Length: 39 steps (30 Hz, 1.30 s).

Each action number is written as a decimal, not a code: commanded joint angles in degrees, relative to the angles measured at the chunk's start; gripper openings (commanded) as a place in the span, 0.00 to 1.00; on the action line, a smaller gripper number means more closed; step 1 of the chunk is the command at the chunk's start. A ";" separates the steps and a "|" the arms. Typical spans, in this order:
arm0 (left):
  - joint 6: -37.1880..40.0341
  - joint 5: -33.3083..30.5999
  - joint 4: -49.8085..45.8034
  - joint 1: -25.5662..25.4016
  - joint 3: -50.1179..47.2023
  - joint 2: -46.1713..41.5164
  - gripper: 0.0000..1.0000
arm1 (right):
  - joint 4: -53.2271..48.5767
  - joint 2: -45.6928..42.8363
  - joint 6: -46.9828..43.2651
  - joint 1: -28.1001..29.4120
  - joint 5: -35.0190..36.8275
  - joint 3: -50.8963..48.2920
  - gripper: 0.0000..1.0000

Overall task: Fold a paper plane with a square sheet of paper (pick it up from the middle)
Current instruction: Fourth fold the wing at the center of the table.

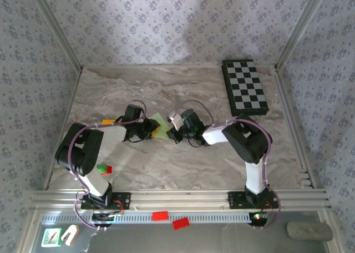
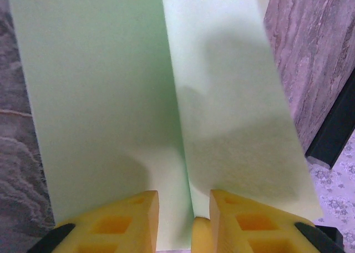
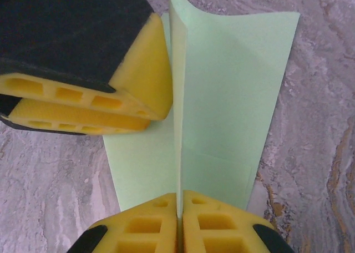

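— Marble table [image 1: 183, 167] from overhead: where's the paper [image 1: 160, 123]?
— Well apart from the board [image 1: 246, 86], near-left of it, with bare marble round its edges. My wrist views show the grip: my right claw [image 3: 178, 202] pinches the upright fold, and my left claw [image 2: 184, 197] stands slightly parted with the crease in its gap.

The paper's [image 3: 233, 97] upright fold stands between your right fingers [image 3: 145, 232], its flaps spread on the table [image 3: 324, 153] to both sides. Your left fingers [image 3: 138, 78] sit ahead and left, against that fold.
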 commanded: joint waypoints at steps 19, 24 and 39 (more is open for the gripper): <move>4.18 0.08 -3.98 -0.38 2.37 2.50 0.28 | -7.72 2.16 8.80 -1.59 -3.30 2.65 0.10; 5.00 -0.19 -4.55 -0.31 3.38 0.68 0.27 | -9.50 2.29 11.18 -2.03 -4.05 3.36 0.09; 7.35 -0.81 -5.74 0.13 2.89 -1.62 0.32 | -12.46 2.90 17.37 -2.45 -5.63 4.55 0.11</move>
